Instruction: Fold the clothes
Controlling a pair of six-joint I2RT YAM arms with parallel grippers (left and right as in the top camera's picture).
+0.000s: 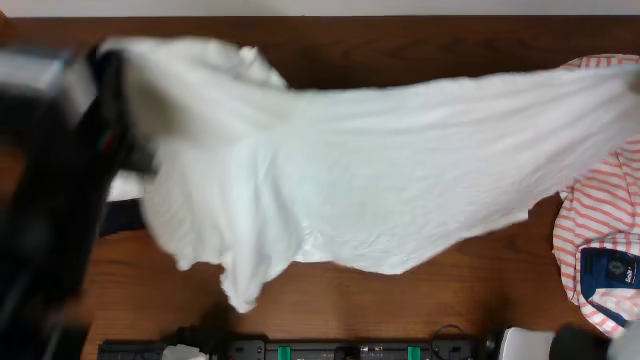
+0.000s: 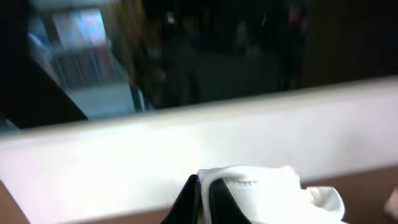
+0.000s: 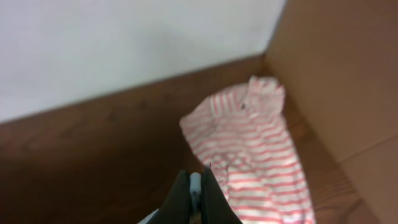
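1. Black fingers of the left gripper [image 2: 200,185] fill the foot of the left wrist view, pinched shut on a bunched edge of the white T-shirt [image 2: 261,186].
2. At the far end, the right gripper [image 3: 196,180] is likewise closed, with a sliver of white cloth caught between its fingers.
3. Seen from overhead, the white T-shirt [image 1: 380,180] stretches across the table from the blurred left arm [image 1: 50,180] to the right edge of the frame. Its lower edge droops toward the near side, and whether it touches the wood cannot be told.
4. The step in hand appears to be spreading the shirt out, with no fold yet made. The next move likely calls for both arms to lower together, keeping the cloth taut, and to lay it flat clear of the striped garment [image 1: 600,220].
5. The table [image 1: 420,300] is dark brown wood, and the coral-and-white striped garment lies crumpled at its right end. A pale wall [image 3: 124,43] runs behind it, with a tan panel [image 3: 336,74] at the side.
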